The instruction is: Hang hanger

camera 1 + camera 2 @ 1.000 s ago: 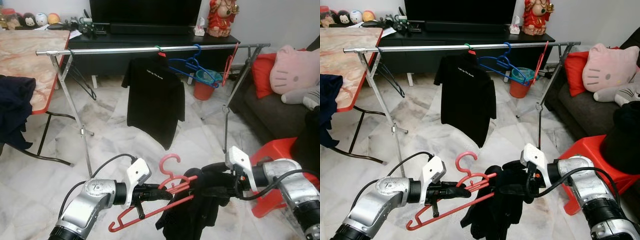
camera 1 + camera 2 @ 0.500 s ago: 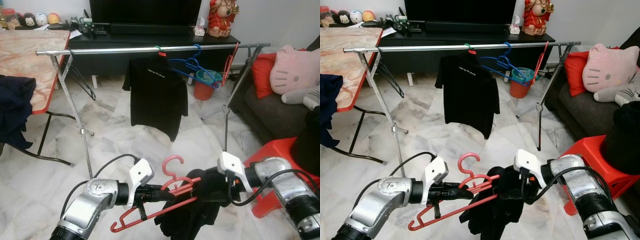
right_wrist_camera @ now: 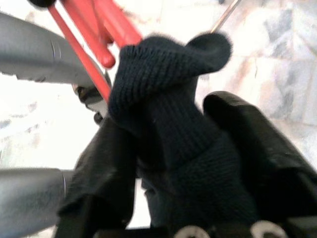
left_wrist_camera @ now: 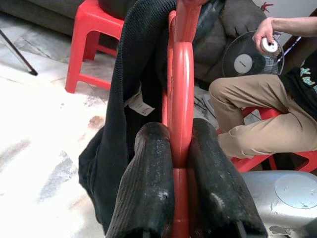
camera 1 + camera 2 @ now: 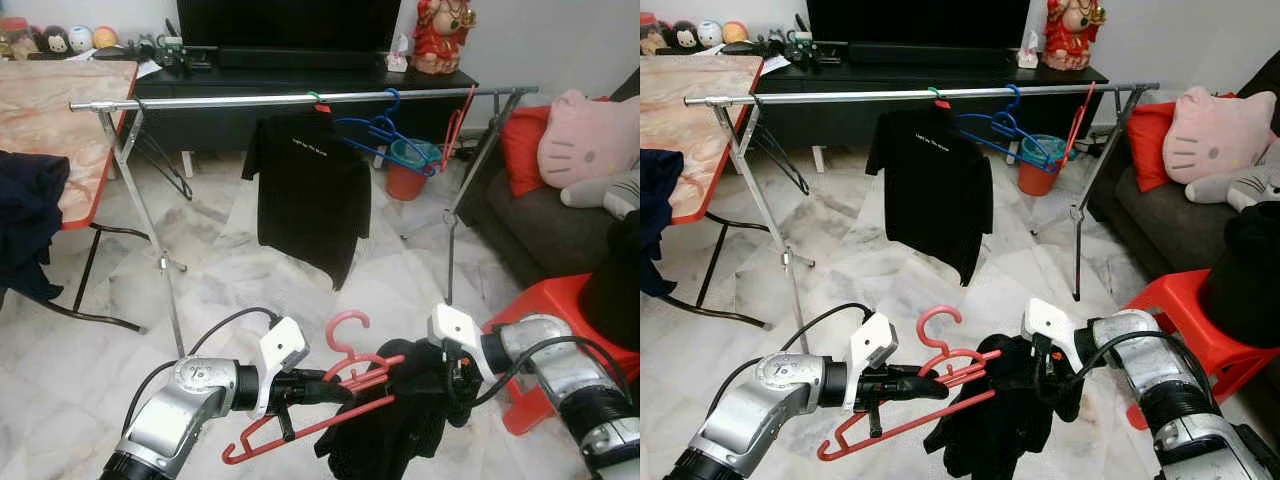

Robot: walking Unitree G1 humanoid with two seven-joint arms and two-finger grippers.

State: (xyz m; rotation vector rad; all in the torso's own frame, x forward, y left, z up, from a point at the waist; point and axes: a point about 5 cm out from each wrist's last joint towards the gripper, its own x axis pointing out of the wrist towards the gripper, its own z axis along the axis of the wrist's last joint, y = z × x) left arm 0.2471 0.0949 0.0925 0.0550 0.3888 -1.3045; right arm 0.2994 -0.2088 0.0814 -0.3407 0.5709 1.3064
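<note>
The red plastic hanger (image 5: 330, 385) is held low in front of the robot, above the marble floor (image 5: 230, 270), its hook pointing up and its bars tilted down toward the robot's left. The left gripper (image 4: 181, 163) has its two black fingers (image 4: 148, 183) clamped on one of the hanger's red bars. A dark knitted garment (image 5: 395, 420) is draped over the hanger's right end and hangs in folds below it. The right gripper (image 3: 193, 163) has its fingers open on either side of a bunched fold of this garment, next to the red bars.

Beyond, well apart from the hanger, a long silver clothes rail (image 5: 300, 98) on metal legs stands across the room. A black T-shirt (image 5: 310, 195) hangs from its middle, with blue hangers (image 5: 385, 130) beside it and a slim red hanger (image 5: 460, 125) nearer the right end. To the left is a marble-patterned desk with a red edge (image 5: 60, 110), dark cloth draped over its near side. To the right are a red plastic stool (image 5: 545, 310) and a dark sofa with a pink cat-face cushion (image 5: 590, 140). The left wrist view shows a seated person (image 4: 267, 114) in tan trousers.
</note>
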